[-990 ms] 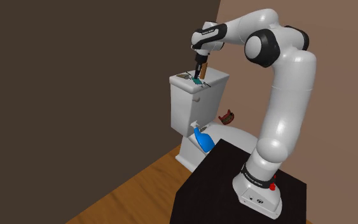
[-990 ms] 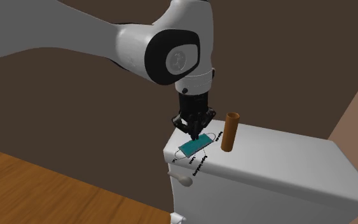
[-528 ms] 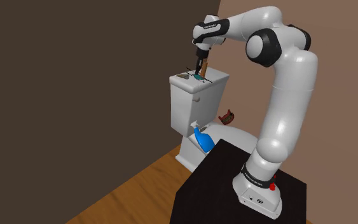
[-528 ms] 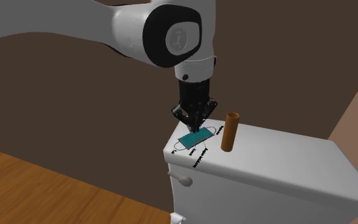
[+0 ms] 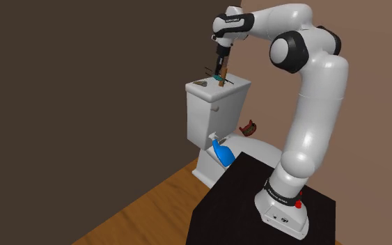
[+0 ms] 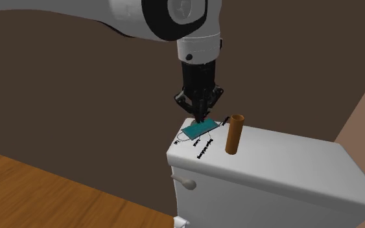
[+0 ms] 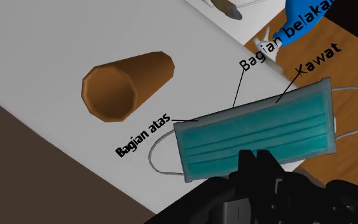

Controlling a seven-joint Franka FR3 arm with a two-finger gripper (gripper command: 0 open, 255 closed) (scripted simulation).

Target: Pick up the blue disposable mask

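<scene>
Gripper [image 6: 199, 119]: clenched on the blue disposable mask [image 6: 198, 130]; you have it pinched by one long edge, with the hand pointing straight down.
Mask position: tilted, over the corner of the toilet tank lid [image 6: 284, 170] at the second exterior view's left; it looks clear of the lid.
Brown tube [image 6: 233, 134]: upright on the lid, near the mask, not touching it.
Spray bottle [image 5: 221, 151]: blue, on the toilet seat below the tank.
</scene>
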